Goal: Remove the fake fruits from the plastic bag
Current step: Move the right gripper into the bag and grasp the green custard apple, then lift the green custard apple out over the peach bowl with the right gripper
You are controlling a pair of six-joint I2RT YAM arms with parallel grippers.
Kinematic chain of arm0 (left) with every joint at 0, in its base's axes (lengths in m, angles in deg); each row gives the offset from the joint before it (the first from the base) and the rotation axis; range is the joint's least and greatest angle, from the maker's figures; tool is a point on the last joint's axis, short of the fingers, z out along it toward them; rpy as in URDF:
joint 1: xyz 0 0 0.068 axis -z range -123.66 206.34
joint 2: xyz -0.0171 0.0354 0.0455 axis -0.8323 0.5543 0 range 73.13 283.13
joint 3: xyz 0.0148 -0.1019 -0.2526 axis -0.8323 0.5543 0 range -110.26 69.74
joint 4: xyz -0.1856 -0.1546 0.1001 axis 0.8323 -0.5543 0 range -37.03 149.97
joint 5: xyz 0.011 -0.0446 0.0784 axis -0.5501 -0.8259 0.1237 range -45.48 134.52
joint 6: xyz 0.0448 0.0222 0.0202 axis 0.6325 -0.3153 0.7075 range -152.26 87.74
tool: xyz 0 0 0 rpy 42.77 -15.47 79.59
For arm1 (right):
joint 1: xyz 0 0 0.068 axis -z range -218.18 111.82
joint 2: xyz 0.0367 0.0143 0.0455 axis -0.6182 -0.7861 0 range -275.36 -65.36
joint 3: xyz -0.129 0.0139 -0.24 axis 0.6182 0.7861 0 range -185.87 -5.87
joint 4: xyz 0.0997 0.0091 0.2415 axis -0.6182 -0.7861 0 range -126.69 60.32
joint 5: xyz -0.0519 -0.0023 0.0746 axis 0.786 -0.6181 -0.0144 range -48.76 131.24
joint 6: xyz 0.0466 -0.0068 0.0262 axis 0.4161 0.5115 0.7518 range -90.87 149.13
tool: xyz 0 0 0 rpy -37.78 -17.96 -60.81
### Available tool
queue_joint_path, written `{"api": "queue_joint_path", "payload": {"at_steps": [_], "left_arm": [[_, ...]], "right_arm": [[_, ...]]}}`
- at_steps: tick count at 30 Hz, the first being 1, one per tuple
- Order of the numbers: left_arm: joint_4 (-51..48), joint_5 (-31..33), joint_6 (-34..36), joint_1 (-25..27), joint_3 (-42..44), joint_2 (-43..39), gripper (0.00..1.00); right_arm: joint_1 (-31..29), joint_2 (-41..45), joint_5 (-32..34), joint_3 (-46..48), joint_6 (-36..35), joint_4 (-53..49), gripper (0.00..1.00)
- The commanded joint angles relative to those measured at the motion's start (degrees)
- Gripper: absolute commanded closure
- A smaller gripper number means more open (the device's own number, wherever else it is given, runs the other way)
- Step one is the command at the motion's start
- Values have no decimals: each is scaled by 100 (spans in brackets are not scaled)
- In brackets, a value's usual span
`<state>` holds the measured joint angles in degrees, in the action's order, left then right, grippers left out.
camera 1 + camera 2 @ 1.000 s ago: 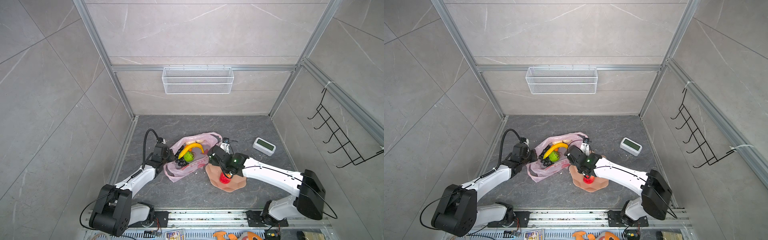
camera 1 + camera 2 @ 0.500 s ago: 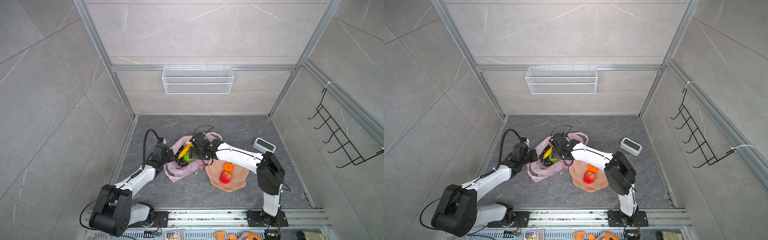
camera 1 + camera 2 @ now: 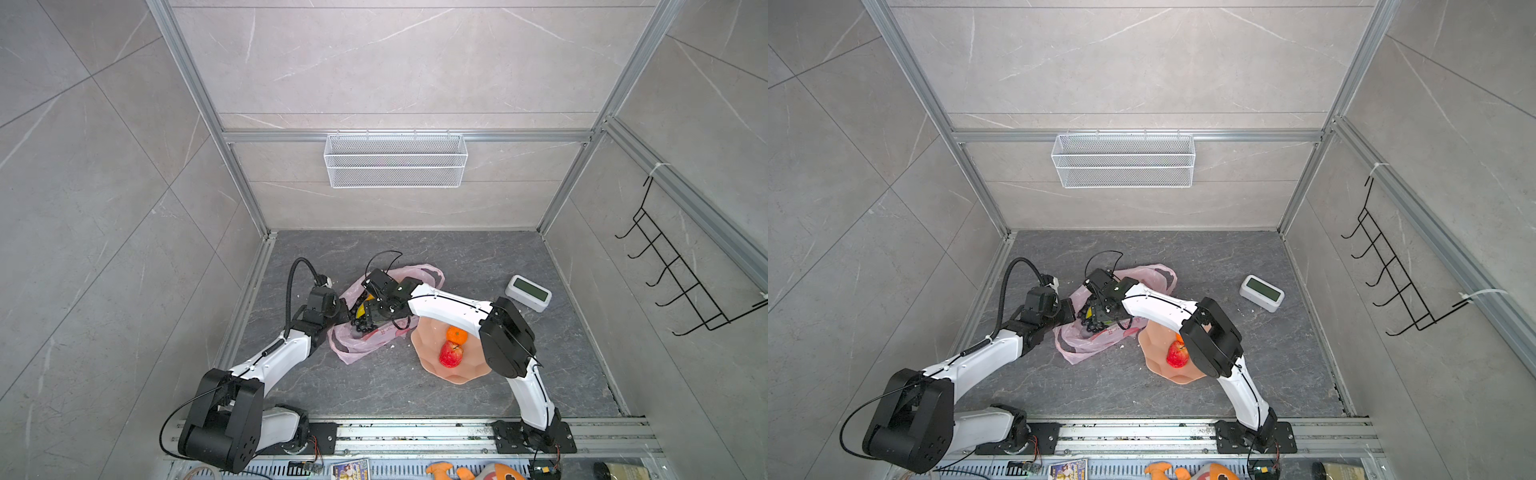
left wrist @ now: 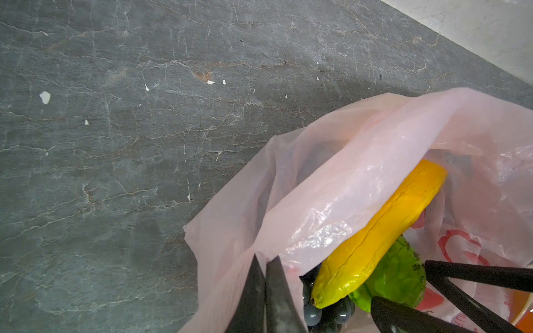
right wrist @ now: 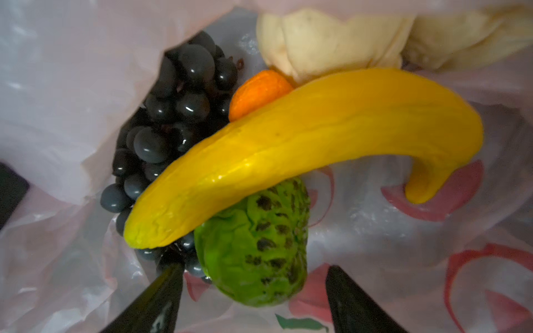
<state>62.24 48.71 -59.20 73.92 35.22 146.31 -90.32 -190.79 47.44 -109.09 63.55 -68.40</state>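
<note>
The plastic bag (image 3: 365,343) is pictured crumpled on the desk (image 3: 374,386), a fold of its pink rim pinched by the left claw (image 4: 265,261), whose fingers are pressed together on the film. The right claw (image 5: 253,275) is lowered into the bag's mouth, its fingers spread to either side of the green piece (image 5: 259,239) and not seen to touch it. Inside the bag, the yellow banana (image 5: 302,144) is laid across the green piece, the grape bunch (image 5: 178,115) is packed against the bag's wall, an orange tangerine (image 5: 256,89) is tucked behind the banana, and the cream pieces (image 5: 331,37) are lodged beyond it. Outside the bag, a red apple (image 3: 451,354) and a second tangerine (image 3: 456,333) are set side by side on the peach dish (image 3: 467,372), which is placed just beside the bag.
</note>
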Motion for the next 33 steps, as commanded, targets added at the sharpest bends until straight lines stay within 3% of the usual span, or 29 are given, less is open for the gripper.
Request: {"api": "queue_joint_path", "payload": {"at_steps": [1, 8, 14, 21, 27, 33], "left_arm": [[169, 1, 154, -37, -140, -6, 100], [160, 30, 163, -35, -147, -15, 100], [143, 41, 171, -38, -139, -24, 100], [134, 47, 183, -37, -147, -50, 100], [125, 56, 184, -36, -143, -59, 100], [121, 61, 181, -40, -138, -52, 100]], "right_arm": [[-46, -315, 136, -318, -205, -371, 19], [-73, -653, 201, -672, -186, -569, 21], [-68, -589, 299, -602, 30, -563, 31], [61, 15, -3, 9, 363, -70, 37], [294, 668, -539, 713, 764, 528, 38], [445, 1326, -662, 1379, 1033, 858, 39]]}}
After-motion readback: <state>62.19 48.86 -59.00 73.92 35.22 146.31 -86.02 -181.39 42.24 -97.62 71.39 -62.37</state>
